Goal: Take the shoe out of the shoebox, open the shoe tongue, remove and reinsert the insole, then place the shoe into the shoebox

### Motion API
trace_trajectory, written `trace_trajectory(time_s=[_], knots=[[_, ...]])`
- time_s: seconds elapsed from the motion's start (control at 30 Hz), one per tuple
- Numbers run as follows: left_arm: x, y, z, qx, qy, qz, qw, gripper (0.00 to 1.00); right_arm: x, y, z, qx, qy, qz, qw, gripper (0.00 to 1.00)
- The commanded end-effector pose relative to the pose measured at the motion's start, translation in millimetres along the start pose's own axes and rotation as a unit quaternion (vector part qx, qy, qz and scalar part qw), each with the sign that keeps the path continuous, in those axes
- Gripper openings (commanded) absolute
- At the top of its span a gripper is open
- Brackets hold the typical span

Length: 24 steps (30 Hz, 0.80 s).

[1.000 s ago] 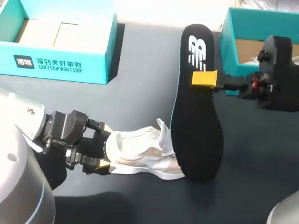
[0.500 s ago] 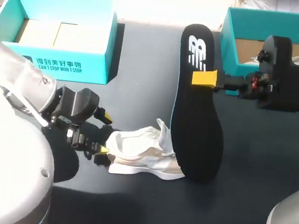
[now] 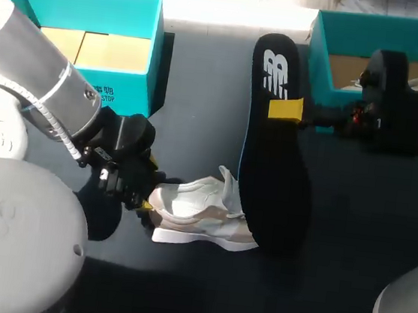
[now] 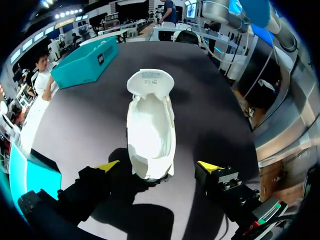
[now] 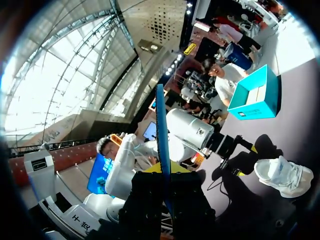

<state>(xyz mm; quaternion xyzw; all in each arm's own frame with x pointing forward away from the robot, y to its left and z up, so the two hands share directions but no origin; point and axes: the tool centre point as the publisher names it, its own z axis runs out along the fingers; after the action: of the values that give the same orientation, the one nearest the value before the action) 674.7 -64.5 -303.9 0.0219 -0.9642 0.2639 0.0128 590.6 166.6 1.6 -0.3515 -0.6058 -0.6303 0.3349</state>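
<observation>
A white shoe point(image 3: 196, 217) sits upright on the dark table, toe toward the right. My left gripper point(image 3: 148, 195) is at its heel. In the left wrist view the gripper point(image 4: 159, 167) stands open, its yellow tips on either side of the heel of the shoe point(image 4: 150, 125), apart from it. My right gripper point(image 3: 285, 108) is shut on the edge of the black insole point(image 3: 274, 164), holding it over the table with its lower end by the shoe's toe. In the right wrist view the insole point(image 5: 161, 125) shows edge-on between the fingers point(image 5: 176, 169).
A teal shoebox point(image 3: 146, 15) stands at the back left and a second teal box point(image 3: 319, 48) at the back right, behind my right arm. The left arm's bulk fills the front left of the table.
My left arm has swung upward and turned, raising its open gripper from around the shoe's heel. The right arm and the insole have stayed put.
</observation>
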Motion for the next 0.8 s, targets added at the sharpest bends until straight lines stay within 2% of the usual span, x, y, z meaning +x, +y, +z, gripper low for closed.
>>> trace_trajectory(time_s=[0.03, 0.17, 0.33, 0.5, 0.67, 0.8], knots=[[-6.8, -12, -8, -0.141, 0.044, 0.008, 0.989, 1.0, 8.6, -2.9, 11, -0.02, -0.007, 0.0, 1.0, 0.0], [1.0, -19, -12, -0.185, 0.059, 0.016, 0.981, 1.0, 8.6, -2.9, 11, -0.02, -0.007, 0.0, 1.0, 0.0], [6.1, -21, -13, -0.233, 0.049, 0.01, 0.971, 1.0, 8.6, -2.9, 11, -0.02, -0.007, 0.0, 1.0, 0.0], [3.1, -17, -3, -0.241, 0.037, -0.007, 0.97, 1.0, 8.6, -2.9, 11, -0.02, -0.007, 0.0, 1.0, 0.0], [-2.7, -15, 7, -0.214, 0.028, -0.015, 0.976, 1.0, 8.6, -2.9, 11, -0.02, -0.007, 0.0, 1.0, 0.0], [-12.6, -14, 18, -0.218, 0.022, -0.019, 0.975, 1.0, 8.6, -2.9, 11, -0.02, -0.007, 0.0, 1.0, 0.0]])
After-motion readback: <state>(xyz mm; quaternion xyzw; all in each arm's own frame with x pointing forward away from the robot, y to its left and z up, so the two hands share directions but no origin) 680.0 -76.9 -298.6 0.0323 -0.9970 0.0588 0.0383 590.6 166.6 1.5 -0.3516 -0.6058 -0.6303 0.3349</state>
